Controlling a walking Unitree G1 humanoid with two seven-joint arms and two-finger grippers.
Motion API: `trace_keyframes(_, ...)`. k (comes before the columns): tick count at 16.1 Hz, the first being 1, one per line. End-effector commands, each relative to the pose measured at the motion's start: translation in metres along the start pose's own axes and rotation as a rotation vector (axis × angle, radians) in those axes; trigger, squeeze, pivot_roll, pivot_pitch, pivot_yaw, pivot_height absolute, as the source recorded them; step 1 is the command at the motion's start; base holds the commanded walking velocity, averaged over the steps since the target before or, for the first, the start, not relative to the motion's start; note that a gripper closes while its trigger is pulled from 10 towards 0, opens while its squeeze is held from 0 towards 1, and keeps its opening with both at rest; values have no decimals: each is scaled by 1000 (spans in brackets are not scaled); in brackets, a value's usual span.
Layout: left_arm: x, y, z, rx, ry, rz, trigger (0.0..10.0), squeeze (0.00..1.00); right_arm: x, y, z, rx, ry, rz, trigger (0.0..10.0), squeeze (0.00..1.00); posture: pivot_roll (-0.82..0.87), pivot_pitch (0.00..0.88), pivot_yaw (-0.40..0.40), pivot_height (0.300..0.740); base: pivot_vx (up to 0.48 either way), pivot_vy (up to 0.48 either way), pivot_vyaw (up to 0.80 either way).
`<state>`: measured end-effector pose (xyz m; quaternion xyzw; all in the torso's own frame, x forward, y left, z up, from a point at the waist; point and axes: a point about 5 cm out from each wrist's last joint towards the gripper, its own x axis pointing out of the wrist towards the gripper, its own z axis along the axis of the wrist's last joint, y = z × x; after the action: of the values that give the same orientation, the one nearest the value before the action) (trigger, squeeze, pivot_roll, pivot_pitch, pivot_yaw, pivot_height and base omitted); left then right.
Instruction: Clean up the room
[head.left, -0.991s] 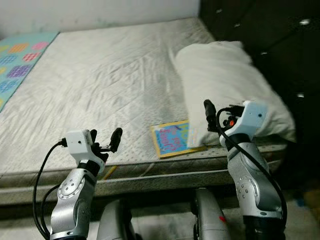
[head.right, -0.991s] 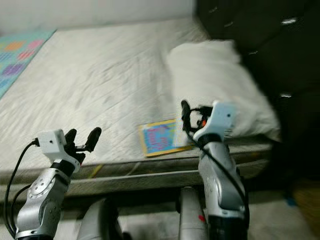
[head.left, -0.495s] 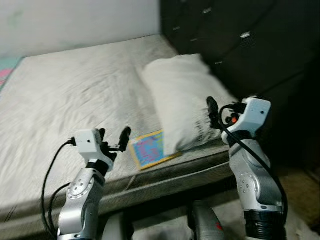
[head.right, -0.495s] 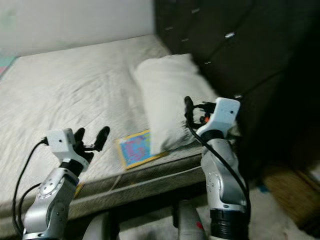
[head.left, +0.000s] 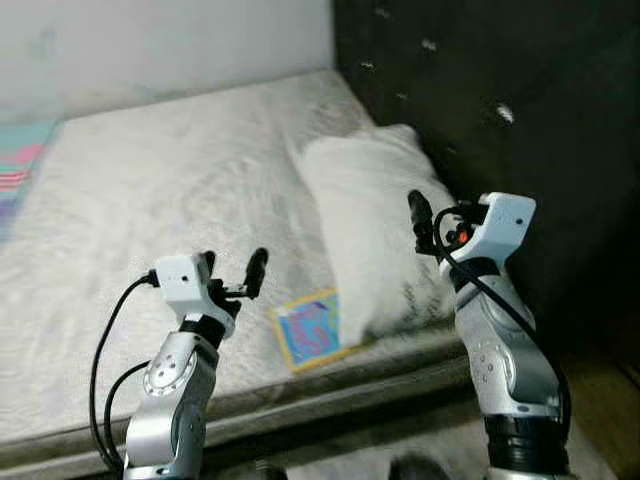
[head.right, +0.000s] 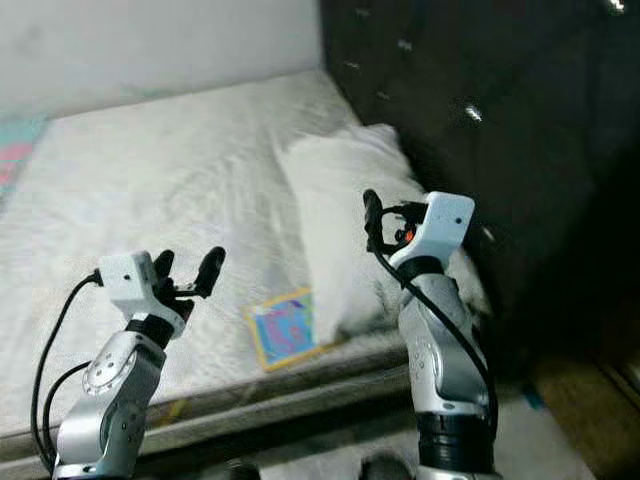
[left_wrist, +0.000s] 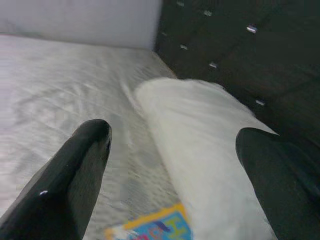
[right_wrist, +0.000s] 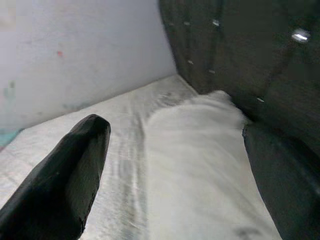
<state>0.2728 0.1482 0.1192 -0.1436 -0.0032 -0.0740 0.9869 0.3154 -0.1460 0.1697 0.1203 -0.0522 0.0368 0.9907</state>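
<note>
Left eye view has the left gripper (head.left: 232, 276) raised over the mattress (head.left: 150, 200), fingers spread apart and empty, with the colourful book (head.left: 312, 330) at about four o'clock from it, near the bed's front edge. The right gripper (head.right: 372, 222) hovers over the white pillow (head.left: 375, 220), jaws parted as its wrist view shows, holding nothing. Judging by this, the robot is at the approach stage; the next move likely calls for lowering the left gripper onto the book, whose edge touches the pillow. Left wrist view catches the book's corner (left_wrist: 150, 227); right wrist view adds the pale wall (right_wrist: 75, 45) at upper left and dark tufted headboard (right_wrist: 235, 45).
</note>
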Motion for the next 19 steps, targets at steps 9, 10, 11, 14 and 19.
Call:
trace_keyframes(9, 4, -2, 9, 7, -41, 33, 10000, 0, -5, 9, -5, 17, -6, 41, 10000, 0, -206, 0, 93, 740, 0, 0, 0)
trace_keyframes(10, 4, -3, 9, 9, -37, 30, 10000, 0, -6, 9, -6, 15, -3, 43, 10000, 0, -206, 0, 93, 740, 0, 0, 0)
trace_keyframes(11, 4, -3, 8, 21, -33, 26, 10000, 0, -7, 10, -7, 1, 2, 49, 10000, 0, -205, 0, 90, 740, 0, 0, 0)
trace_keyframes(14, 4, -6, 7, 30, -26, 17, 10000, 0, -8, 12, -8, -12, 5, 66, 10000, 0, -206, 0, 85, 740, 0, 0, 533)
trace_keyframes(19, 4, -8, 6, 27, -21, 13, 10000, 0, -9, 9, -10, -21, 13, 63, 10000, 0, -210, 2, 79, 740, 0, -174, 213)
